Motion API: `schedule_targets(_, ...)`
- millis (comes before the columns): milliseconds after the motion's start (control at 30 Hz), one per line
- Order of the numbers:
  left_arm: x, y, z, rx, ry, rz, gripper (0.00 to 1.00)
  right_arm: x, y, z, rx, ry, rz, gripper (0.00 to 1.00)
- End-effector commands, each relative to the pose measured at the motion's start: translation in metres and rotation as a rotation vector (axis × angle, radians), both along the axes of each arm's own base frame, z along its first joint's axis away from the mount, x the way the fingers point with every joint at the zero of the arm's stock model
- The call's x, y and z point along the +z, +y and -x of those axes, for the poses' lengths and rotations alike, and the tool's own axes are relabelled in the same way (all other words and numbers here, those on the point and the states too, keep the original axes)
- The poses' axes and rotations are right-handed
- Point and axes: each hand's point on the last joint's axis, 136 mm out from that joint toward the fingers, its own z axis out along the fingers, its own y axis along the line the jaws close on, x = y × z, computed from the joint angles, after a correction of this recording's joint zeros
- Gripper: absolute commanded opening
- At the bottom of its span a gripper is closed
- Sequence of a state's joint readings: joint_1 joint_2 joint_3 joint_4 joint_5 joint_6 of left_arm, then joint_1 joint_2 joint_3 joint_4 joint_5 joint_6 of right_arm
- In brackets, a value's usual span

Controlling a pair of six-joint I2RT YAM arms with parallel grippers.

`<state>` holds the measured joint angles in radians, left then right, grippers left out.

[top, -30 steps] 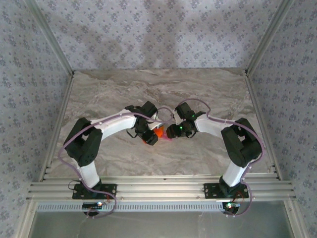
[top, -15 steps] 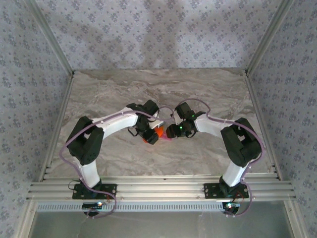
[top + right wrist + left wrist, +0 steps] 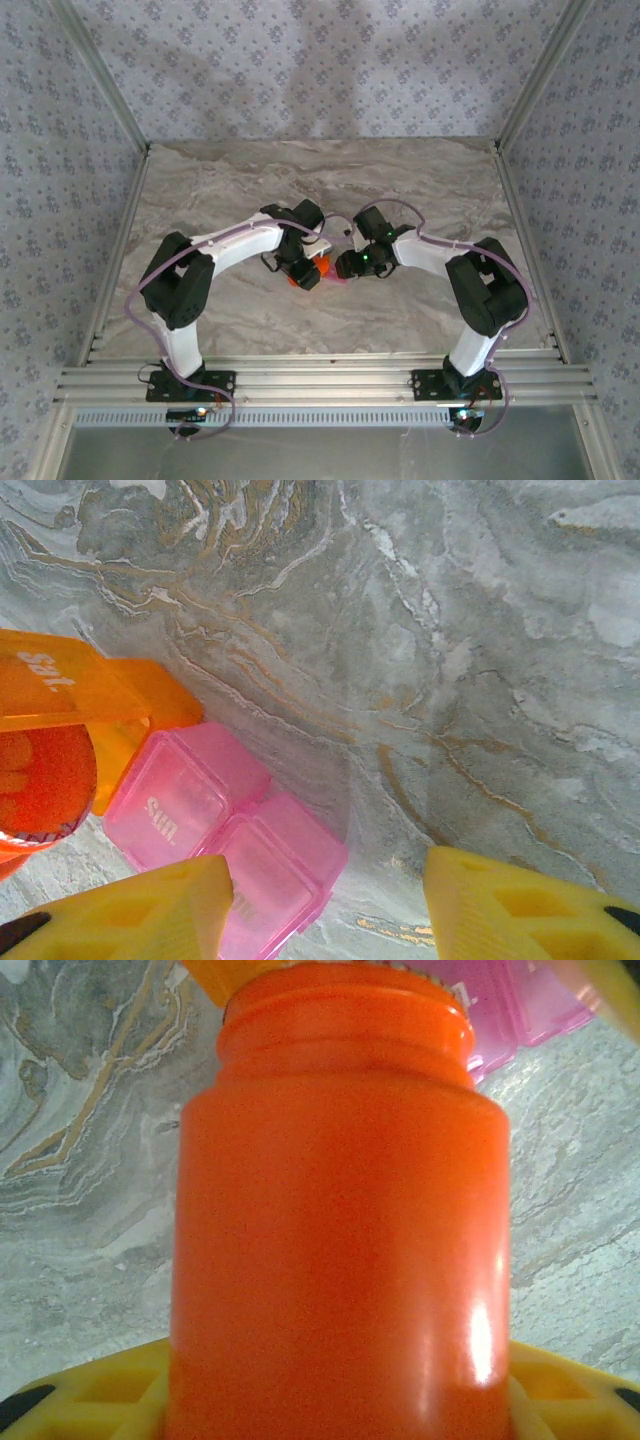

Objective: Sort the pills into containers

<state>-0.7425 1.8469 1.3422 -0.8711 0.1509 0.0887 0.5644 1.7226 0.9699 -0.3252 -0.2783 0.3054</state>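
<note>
The containers (image 3: pixel 334 280) show from above as a small pink patch on the marble table (image 3: pixel 230 180), between the two gripper heads. The left gripper (image 3: pixel 307 274) carries an orange bottle (image 3: pixel 318 267), and the right gripper (image 3: pixel 347 266) sits just beside them.

In the left wrist view the bottle (image 3: pixel 340 1220) is clamped between yellow fingers (image 3: pixel 80 1405), its open mouth toward the pink box (image 3: pixel 520 1005).

In the right wrist view the right gripper (image 3: pixel 330 920) stands partly open, holding nothing. One finger overlaps the pink box (image 3: pixel 250 850); the other is clear of it. The orange box (image 3: pixel 90 685) adjoins the pink one, beside the bottle's mouth (image 3: pixel 40 780).
</note>
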Motion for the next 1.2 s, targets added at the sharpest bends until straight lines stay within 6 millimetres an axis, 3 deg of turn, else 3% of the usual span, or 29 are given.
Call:
schedule_targets(0,0.0037,0.001,0.0019,-0.028,0.008,-0.029,0.0,-0.0243,-0.0134,0.0123,-0.003,0.069,0.078,0.55)
schedule_targets(1167,0.006,0.0025,-0.0031,-0.071,0.028,-0.113,0.0,-0.0263,-0.0129,0.0136,-0.002,0.077,0.079,0.55)
